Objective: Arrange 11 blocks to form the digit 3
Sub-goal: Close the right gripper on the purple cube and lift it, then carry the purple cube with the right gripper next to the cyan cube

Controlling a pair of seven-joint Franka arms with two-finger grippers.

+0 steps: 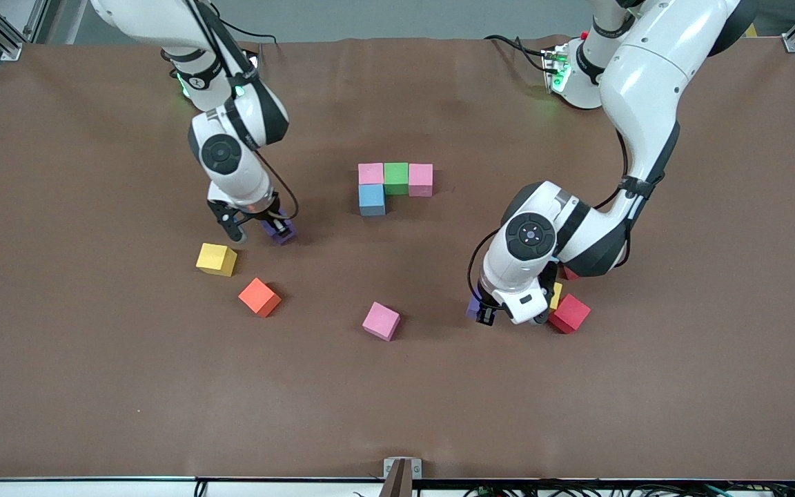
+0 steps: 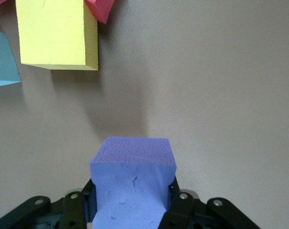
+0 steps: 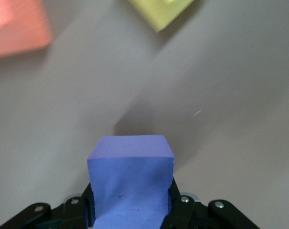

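My right gripper (image 1: 275, 226) is shut on a purple block (image 1: 282, 233), low at the table near the right arm's end; its wrist view shows the cube (image 3: 130, 157) squeezed between the black fingers (image 3: 180, 205). My left gripper (image 1: 484, 312) is shut on the other purple block (image 1: 473, 307), which fills its jaws (image 2: 132, 162). Mid-table stands a row of pink (image 1: 370, 173), green (image 1: 396, 177) and pink (image 1: 421, 179) blocks. A blue block (image 1: 372, 200) touches the row's end toward the right arm, nearer the camera.
Loose blocks lie about: yellow (image 1: 216, 259) and orange (image 1: 259, 297) by the right gripper, pink (image 1: 381, 321) in the middle, red (image 1: 569, 313) and a half-hidden yellow (image 1: 556, 295) beside the left gripper. The left wrist view shows that yellow cube (image 2: 56, 33) close by.
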